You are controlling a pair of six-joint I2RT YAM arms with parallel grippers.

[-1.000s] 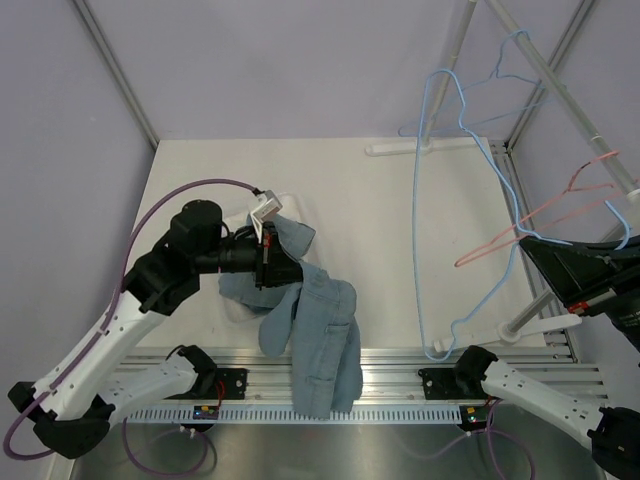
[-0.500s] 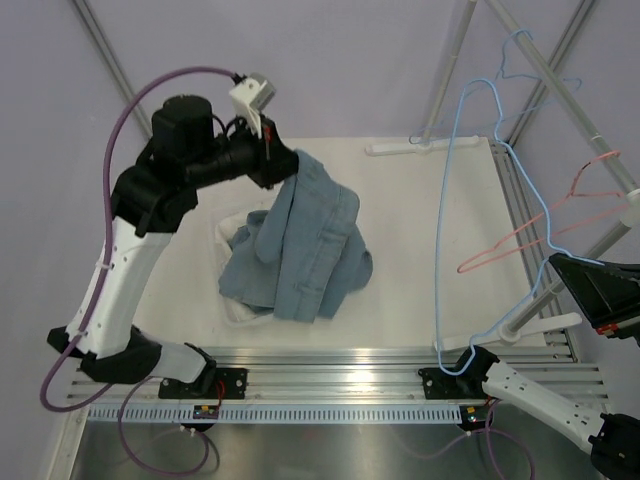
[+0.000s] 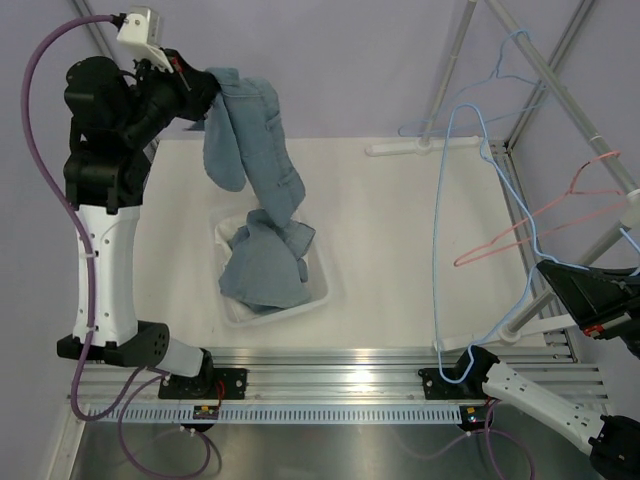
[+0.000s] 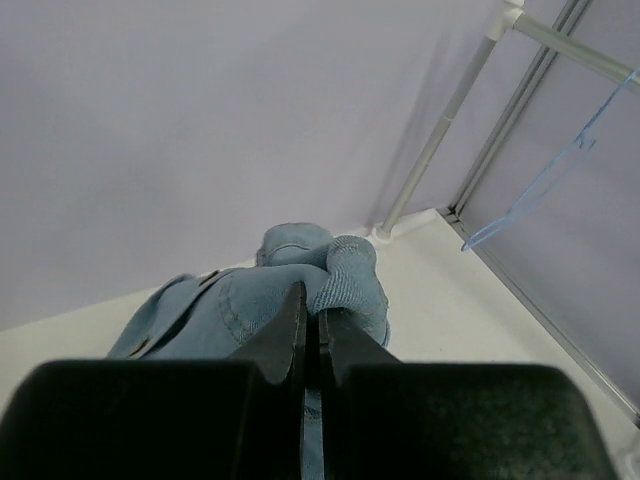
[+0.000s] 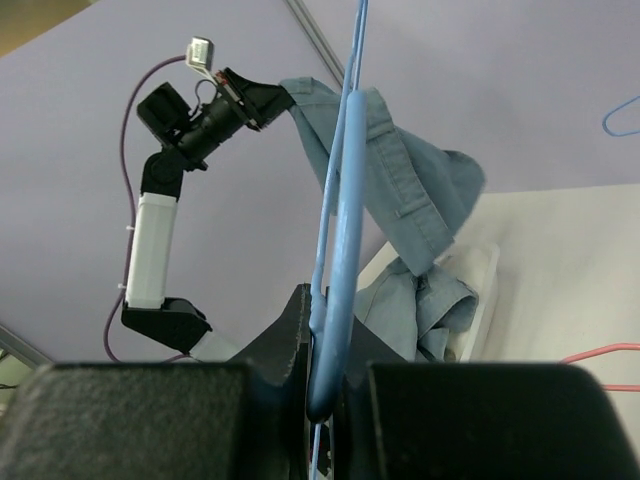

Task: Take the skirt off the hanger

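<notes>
The blue denim skirt point(image 3: 255, 150) hangs from my left gripper point(image 3: 203, 88), raised high at the back left. Another piece of denim lies bunched in the white bin point(image 3: 318, 268). In the left wrist view the left gripper point(image 4: 312, 320) is shut on the skirt's point(image 4: 300, 270) edge. The light blue hanger point(image 3: 452, 200) is bare and free of the skirt. My right gripper point(image 5: 335, 330) is shut on the hanger point(image 5: 342, 190) at the right edge of the table. The skirt point(image 5: 400, 180) and left arm show across the right wrist view.
A pink hanger point(image 3: 540, 215) hangs on the white clothes rail point(image 3: 560, 90) at the right. The rail's foot point(image 3: 425, 146) lies along the table's back edge. Grey frame posts stand at the back corners.
My left arm has lifted the skirt from over the bin up and to the back left, stretching it out. The blue hanger swung a little; my right arm stayed put.
</notes>
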